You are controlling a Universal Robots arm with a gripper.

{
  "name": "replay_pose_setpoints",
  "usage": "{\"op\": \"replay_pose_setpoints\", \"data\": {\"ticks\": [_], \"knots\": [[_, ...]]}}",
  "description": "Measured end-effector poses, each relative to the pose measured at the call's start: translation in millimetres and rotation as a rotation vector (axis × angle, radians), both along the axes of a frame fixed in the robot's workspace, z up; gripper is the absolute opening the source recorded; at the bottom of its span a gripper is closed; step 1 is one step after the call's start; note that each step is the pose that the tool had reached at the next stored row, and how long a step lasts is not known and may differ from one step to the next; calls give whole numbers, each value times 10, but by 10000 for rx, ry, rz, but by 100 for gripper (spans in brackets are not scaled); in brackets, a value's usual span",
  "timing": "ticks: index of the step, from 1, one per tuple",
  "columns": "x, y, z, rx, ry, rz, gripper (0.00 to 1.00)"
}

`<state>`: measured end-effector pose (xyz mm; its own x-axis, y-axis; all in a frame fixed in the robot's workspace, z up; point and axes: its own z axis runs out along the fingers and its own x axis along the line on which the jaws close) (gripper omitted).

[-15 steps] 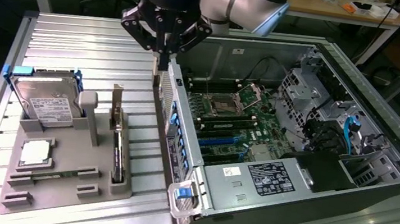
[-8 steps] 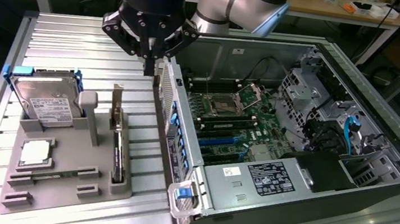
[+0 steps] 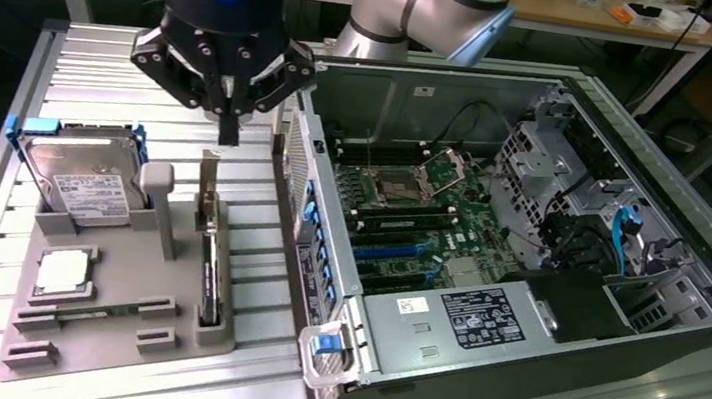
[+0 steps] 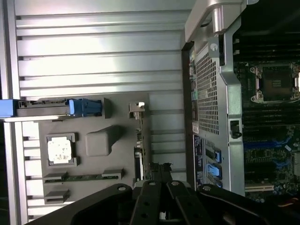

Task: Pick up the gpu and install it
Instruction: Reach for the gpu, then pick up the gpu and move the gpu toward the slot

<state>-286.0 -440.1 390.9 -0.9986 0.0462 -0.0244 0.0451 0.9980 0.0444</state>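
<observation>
**Ana:** Over at nine o'clock in the exterior view, what sits on the grey holder [image 3: 132, 280]?

**Ben:** A hard drive [image 3: 83, 181] stands at its far side. A square chip [image 3: 63, 270] and a thin memory stick [image 3: 86, 308] lie flat at six o'clock from the drive. None of those is ours.

**Ana:** And the gpu?

**Ben:** Move right across the holder. The gpu [image 3: 211, 269] stands on edge in the slot along the holder's three o'clock side. Its metal bracket [image 3: 208, 178] sticks up at the far end. I'd say it's untouched, seated in its slot.

**Ana:** Which way does it run?

**Ben:** Its long axis goes roughly twelve to six, about parallel with the nearest wall of the computer case.

**Ana:** Where's the gripper?

**Ben:** The gripper [image 3: 228, 133] hangs above the twelve o'clock end, just over the bracket. So nearly the whole length of the gpu stretches away toward six o'clock from it. The wrist view agrees: the gpu [image 4: 139, 154] shows edge-on, just beside the gripper [image 4: 159, 168] and not between the fingers.

**Ana:** Fingers?

**Ben:** Pressed together, with nothing held.

**Ana:** Further right?

**Ben:** The computer case [image 3: 550, 383] lies open at three o'clock from the holder, right beside it. Its motherboard [image 3: 421, 217] faces up.
</observation>
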Motion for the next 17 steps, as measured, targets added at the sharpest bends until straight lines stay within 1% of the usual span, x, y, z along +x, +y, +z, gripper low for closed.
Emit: {"op": "replay_pose_setpoints", "data": {"ticks": [2, 5, 17], "knots": [[-71, -29, -2, 0, 0, 1, 11], [-141, -54, -4, 0, 0, 2, 11], [-144, -53, -4, 0, 0, 2, 11]]}}
